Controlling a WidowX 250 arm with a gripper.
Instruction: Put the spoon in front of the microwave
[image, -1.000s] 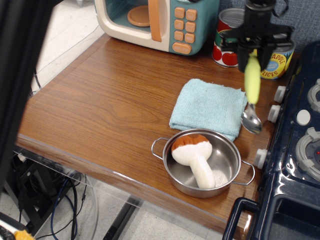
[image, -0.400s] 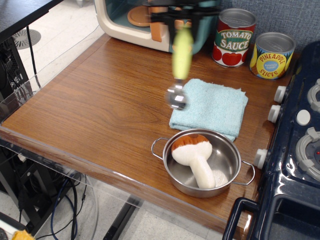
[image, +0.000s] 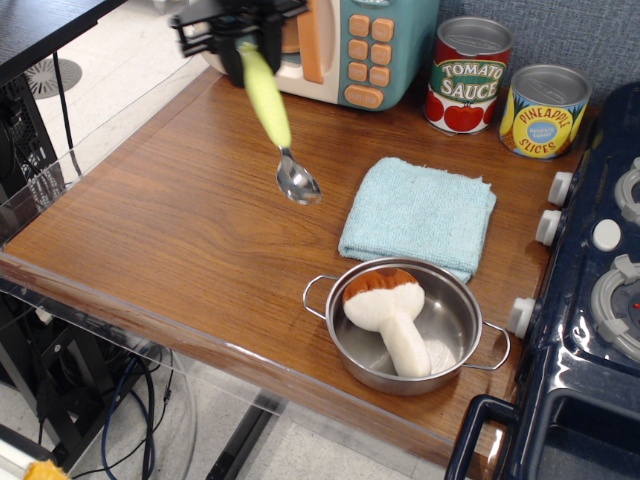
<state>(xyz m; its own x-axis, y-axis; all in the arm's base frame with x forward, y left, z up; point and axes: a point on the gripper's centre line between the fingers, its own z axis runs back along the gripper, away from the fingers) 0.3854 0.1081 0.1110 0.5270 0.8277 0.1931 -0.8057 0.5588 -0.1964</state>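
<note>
The spoon (image: 272, 118) has a yellow-green handle and a shiny silver bowl that hangs down and to the right. My gripper (image: 244, 38) is shut on the top of the handle and holds the spoon in the air, tilted, above the wooden table. It is at the top left, just in front of the microwave (image: 330, 45), a cream toy with a teal panel, an orange door handle and orange buttons. The gripper's upper part is cut off by the frame's top edge.
A light blue cloth (image: 420, 213) lies right of the spoon. A steel pot (image: 470, 350) holding a toy mushroom (image: 392, 309) stands at the front. Two cans, tomato sauce (image: 468, 76) and pineapple slices (image: 543, 111), stand at the back right. A dark blue stove (image: 600, 300) borders the right edge.
My gripper has carried the spoon from in front of the cans at the right, across the cloth, to the left in front of the microwave. The spoon now tilts.
</note>
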